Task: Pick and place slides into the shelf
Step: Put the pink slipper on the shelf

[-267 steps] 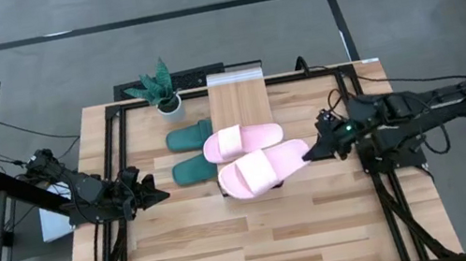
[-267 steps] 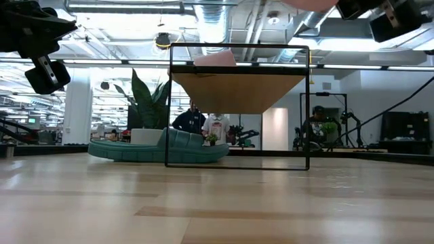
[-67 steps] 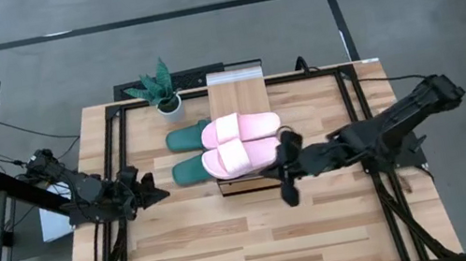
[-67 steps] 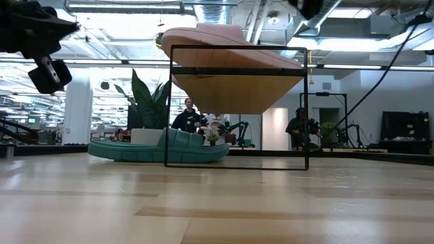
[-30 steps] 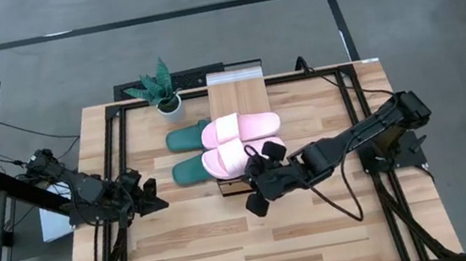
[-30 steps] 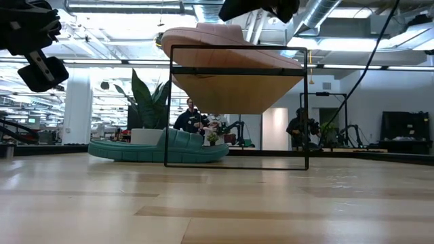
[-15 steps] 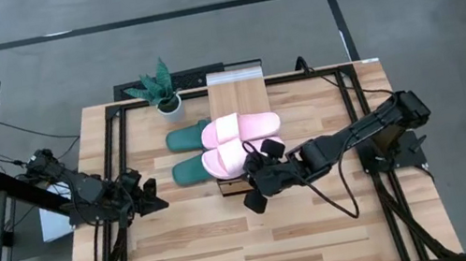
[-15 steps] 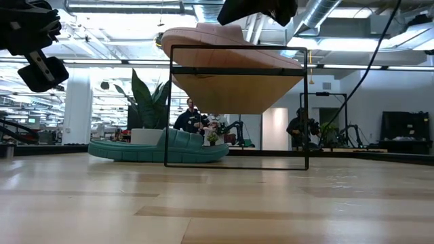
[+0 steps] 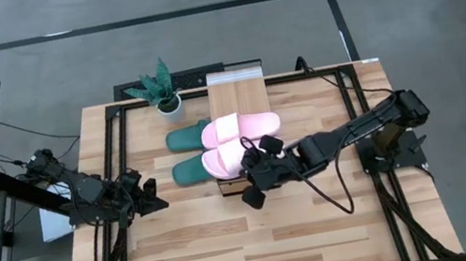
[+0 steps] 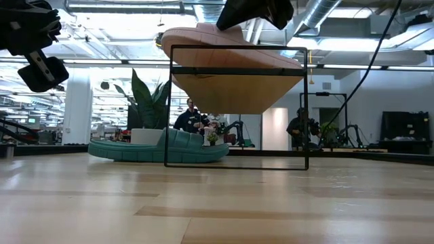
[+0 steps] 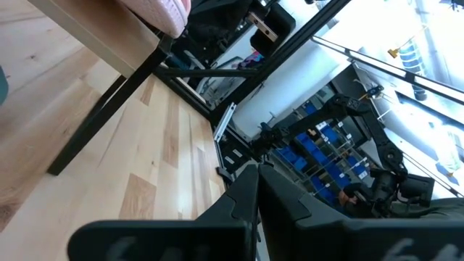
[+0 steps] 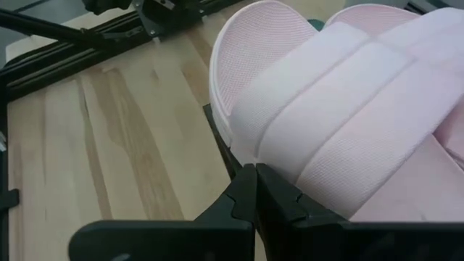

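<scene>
Two pale pink slides [image 9: 240, 129] [image 9: 230, 158] lie side by side on the plank top of the shelf [image 9: 235, 87], toes toward the table's left. Two dark green slides [image 9: 187, 138] [image 9: 188, 170] rest sole-down on the table left of the shelf, partly under it. My right gripper [image 9: 252, 197] is shut and hovers at the shelf's near edge, pointing left and slanting down; its tips [image 12: 255, 172] stand by the near pink slide's side [image 12: 239, 138]. My left gripper [image 9: 156, 200] waits shut at the table's left. My right gripper has its shut fingertips right at the near long side of the near pink slide [image 12: 250, 148], beside the strap, coming from the table's near right and slanting down. I cannot tell whether they touch it. The slide lies flat on the shelf top.
A small potted plant [image 9: 162, 93] stands at the far left of the shelf. Dark frame rails [image 9: 121, 168] run along both sides of the table. Bare wood [image 9: 262, 249] spreads across the near half. In the low view, people stand in the room behind.
My right gripper, still shut, has moved toward the table's left, closer to the near pink slide. The slides lie where they were.
</scene>
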